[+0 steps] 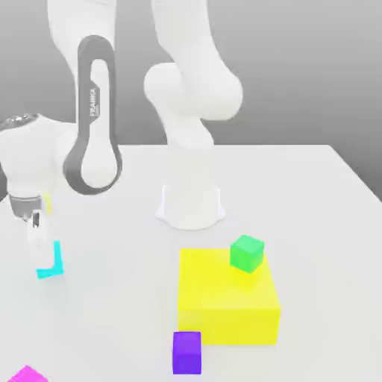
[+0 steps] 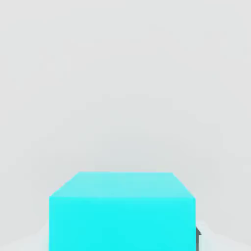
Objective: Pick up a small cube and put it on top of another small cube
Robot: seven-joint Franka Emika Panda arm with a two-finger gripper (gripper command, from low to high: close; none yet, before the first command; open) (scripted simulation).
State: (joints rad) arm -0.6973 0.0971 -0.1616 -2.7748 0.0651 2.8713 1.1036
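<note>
The tool [image 1: 41, 250] is closed on the cyan cube [image 1: 60, 257], fingers at its sides, probably gripping it for a lift. Across the desk [image 1: 127, 321] from the tool, the green cube [image 1: 247, 254] sits atop the yellow block [image 1: 227, 325], presumably needing a high approach.

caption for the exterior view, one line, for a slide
Gripper closed on the cyan cube, while the green cube sits atop the yellow block.

We saw plain yellow on the block [image 1: 227, 298]; plain green on the small cube [image 1: 247, 254] atop it; plain purple on the cube [image 1: 187, 354] beside it; plain cyan on the gripped cube [image 2: 122, 223].
</note>
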